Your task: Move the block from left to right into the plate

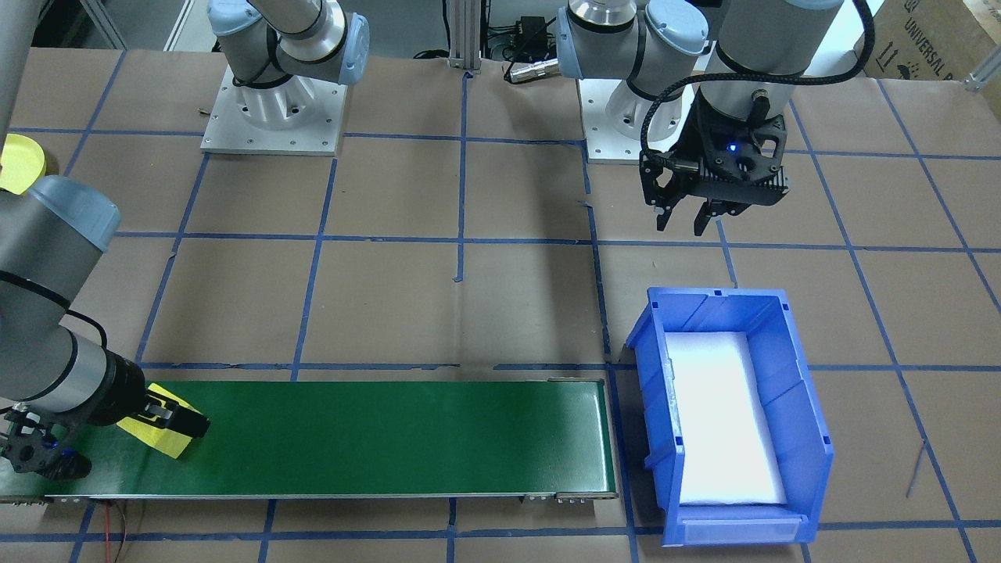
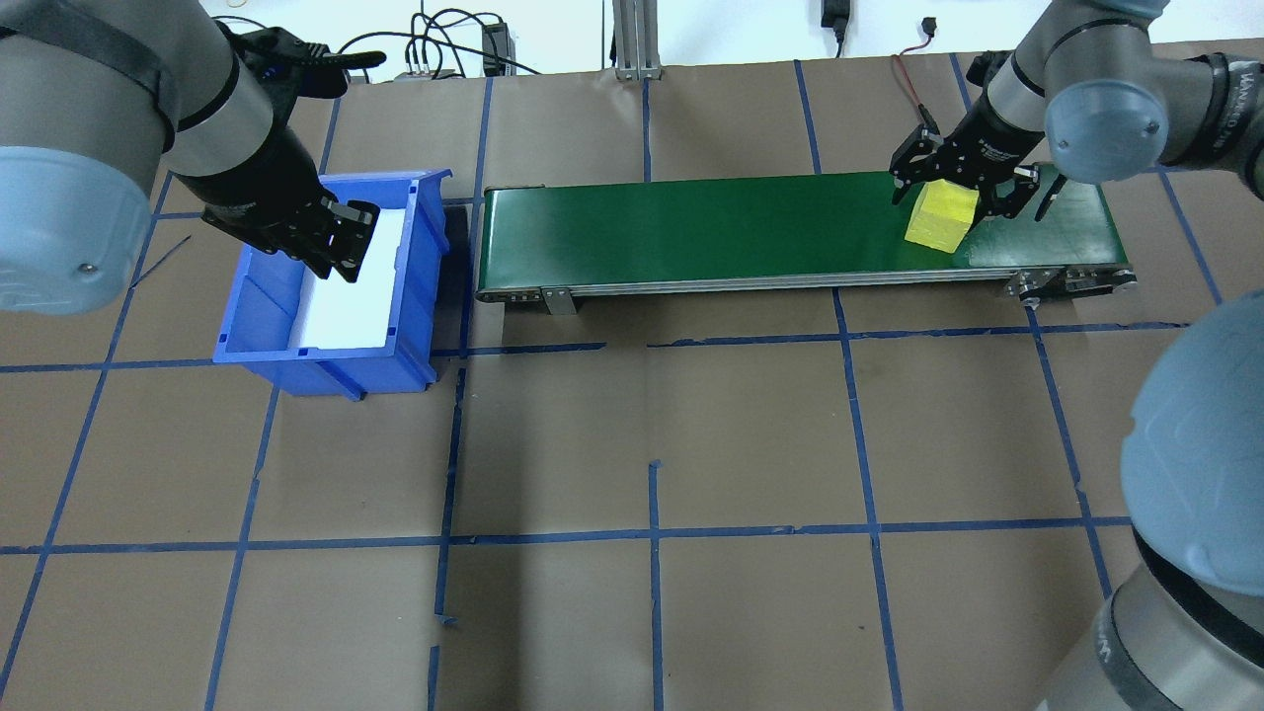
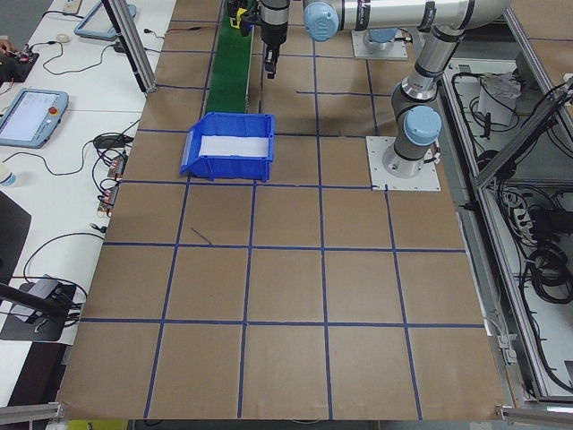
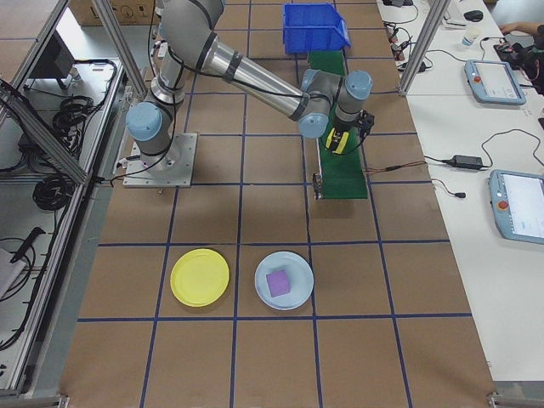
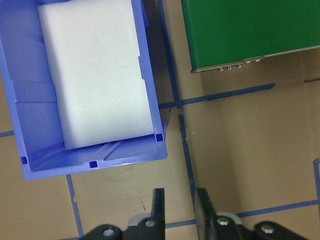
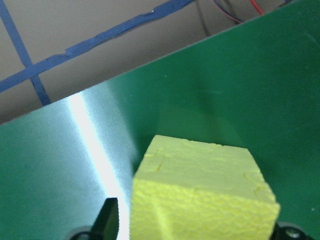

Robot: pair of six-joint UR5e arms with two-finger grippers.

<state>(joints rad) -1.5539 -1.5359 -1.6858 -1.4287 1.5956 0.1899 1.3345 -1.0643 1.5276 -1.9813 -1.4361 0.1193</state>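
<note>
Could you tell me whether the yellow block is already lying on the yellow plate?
No, the yellow block sits on the green conveyor belt between the right gripper's fingers, far from the yellow plate.

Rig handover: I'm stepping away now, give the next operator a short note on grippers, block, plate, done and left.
Right gripper: fingers either side of the yellow block on the green conveyor belt; a firm grip is unclear.
Left gripper: empty, jaws narrowly apart, hanging by the blue bin.
Yellow plate: on the table, empty, beside a pale blue plate holding a purple block.
Done: block has reached the right end.
Left: lift it, carry it to the yellow plate, release.
</note>
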